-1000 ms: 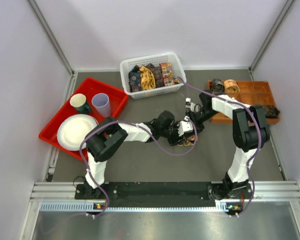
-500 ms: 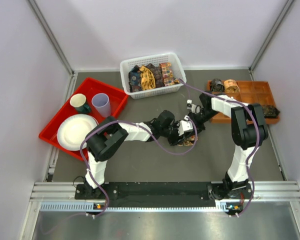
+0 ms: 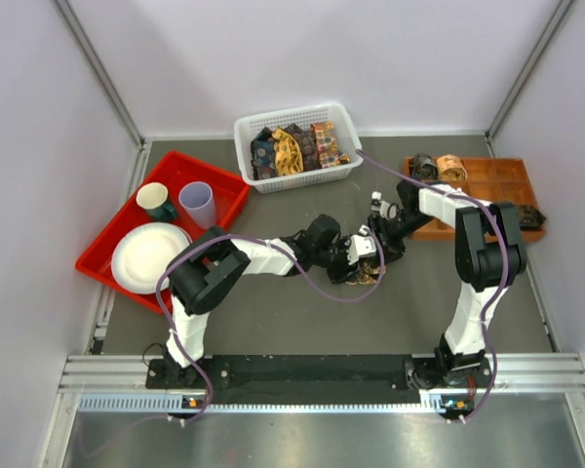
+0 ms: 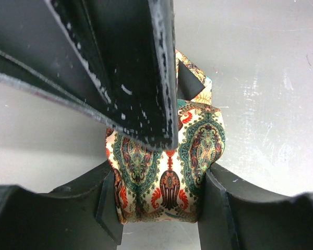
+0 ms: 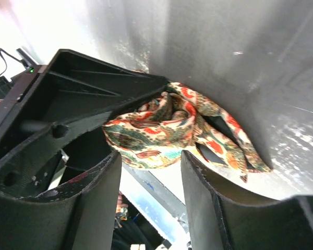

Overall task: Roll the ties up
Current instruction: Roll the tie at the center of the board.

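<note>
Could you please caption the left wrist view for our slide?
Left gripper clamping a coiled paisley tie over the grey table.

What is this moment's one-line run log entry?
phase: rolling; left end effector: shut on cream paisley fabric tie, partly coiled; right end effector: open, at tie

2 arms (image 3: 261, 255): white links, black joints, purple cables (image 3: 322, 291); scuffed black jaws.

Pale lilac-white walls (image 3: 312, 58) are closing in a matte grey tabletop (image 3: 292, 322) on the left, back & right. Slim alu struts (image 3: 99, 78) are running up both back corners. An alu rail (image 3: 107, 370) is spanning the near edge, w/ a shiny metal sheet (image 3: 302, 439) lying below it. Soft, even light is leaving faint glare on the scuffed tabletop in the wrist views.
</note>
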Robot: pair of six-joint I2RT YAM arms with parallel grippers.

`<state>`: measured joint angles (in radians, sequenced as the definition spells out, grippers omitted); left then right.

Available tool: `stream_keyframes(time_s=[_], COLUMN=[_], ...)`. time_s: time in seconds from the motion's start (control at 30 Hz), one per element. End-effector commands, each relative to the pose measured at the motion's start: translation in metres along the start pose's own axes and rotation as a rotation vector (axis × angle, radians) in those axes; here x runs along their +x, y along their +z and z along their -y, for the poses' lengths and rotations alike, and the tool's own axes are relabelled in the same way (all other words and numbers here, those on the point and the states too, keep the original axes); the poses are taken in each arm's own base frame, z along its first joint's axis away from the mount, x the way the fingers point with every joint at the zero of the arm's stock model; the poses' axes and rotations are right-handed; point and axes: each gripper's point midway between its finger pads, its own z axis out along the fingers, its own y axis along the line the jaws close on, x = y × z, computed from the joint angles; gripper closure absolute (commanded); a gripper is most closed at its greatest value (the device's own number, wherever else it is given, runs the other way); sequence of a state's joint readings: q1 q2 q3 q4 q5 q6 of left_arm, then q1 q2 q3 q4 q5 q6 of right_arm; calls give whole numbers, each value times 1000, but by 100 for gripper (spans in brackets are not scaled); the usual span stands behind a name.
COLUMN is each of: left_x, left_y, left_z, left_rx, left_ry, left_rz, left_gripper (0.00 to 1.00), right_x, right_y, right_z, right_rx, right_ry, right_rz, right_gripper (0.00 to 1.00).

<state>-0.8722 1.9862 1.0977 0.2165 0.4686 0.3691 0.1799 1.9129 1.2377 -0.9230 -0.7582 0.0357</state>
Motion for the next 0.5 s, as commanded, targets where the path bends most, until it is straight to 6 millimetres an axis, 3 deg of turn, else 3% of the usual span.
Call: stream_keyframes(time_s=[0.0, 0.07, 0.13, 0.17, 0.2, 0.4, 0.47], left_x=[64, 64, 63, 61, 60, 40, 21], left_y=[3, 3, 3, 3, 3, 0, -2], left_z=[20, 19, 18, 18, 20, 25, 19], left_rx=[42, 39, 36, 39, 43, 76, 59], left_ry=[-58, -54, -56, -58, -63, -94, -67], left_rz=[-190, -190, -191, -187, -182, -104, -22], left_gripper=[74, 72, 69, 64, 60, 41, 36], right_x=[-3, -1, -1, -1, 0, -2, -3], right_y=[5, 12, 16, 17, 19, 21, 20], right_z=[-16, -16, -8, -3, 10, 47, 54], right_rx=[-47, -56, -16, 6, 69, 188, 207], right_ry=[-24, -23, -25, -31, -24, -14, -7], right_rz=[5, -19, -29, -34, -41, -40, -39], right_gripper=[53, 55, 75, 85, 100, 100, 100])
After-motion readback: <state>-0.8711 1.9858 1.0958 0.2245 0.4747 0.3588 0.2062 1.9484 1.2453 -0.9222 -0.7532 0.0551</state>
